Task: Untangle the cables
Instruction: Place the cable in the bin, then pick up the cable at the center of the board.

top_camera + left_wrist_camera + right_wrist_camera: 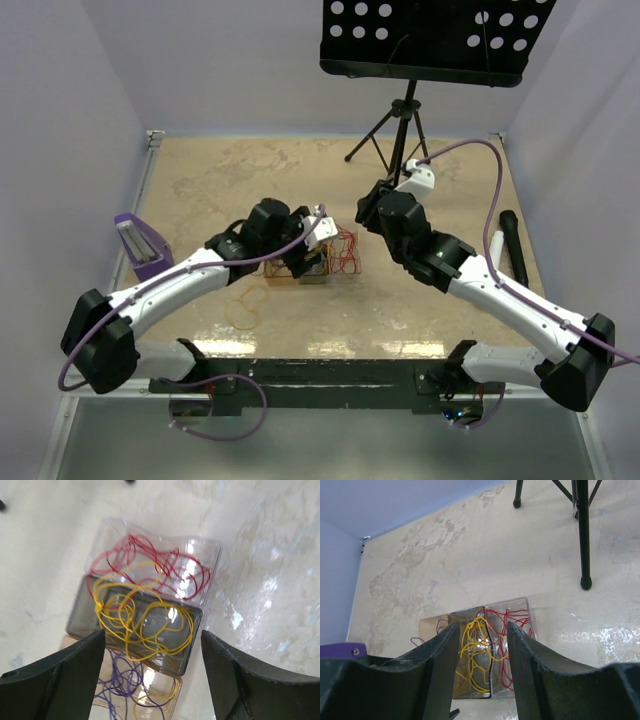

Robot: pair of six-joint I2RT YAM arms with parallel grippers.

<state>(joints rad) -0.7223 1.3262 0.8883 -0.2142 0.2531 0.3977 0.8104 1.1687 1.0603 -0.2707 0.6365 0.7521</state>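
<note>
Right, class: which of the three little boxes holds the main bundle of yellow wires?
The smoky grey middle box holds the yellow wires; the clear box beside it holds red wires, the amber box mostly purple wires.

Left arm and right arm had white shells, black joint housings and bulky black shoulder blocks. Thick lilac cable ran along each. Left gripper fingers were matte black, wedge-shaped.

red cables, yellow cables, purple cables

Bright even light, white glare on glossy table, left wrist view blurred
</note>
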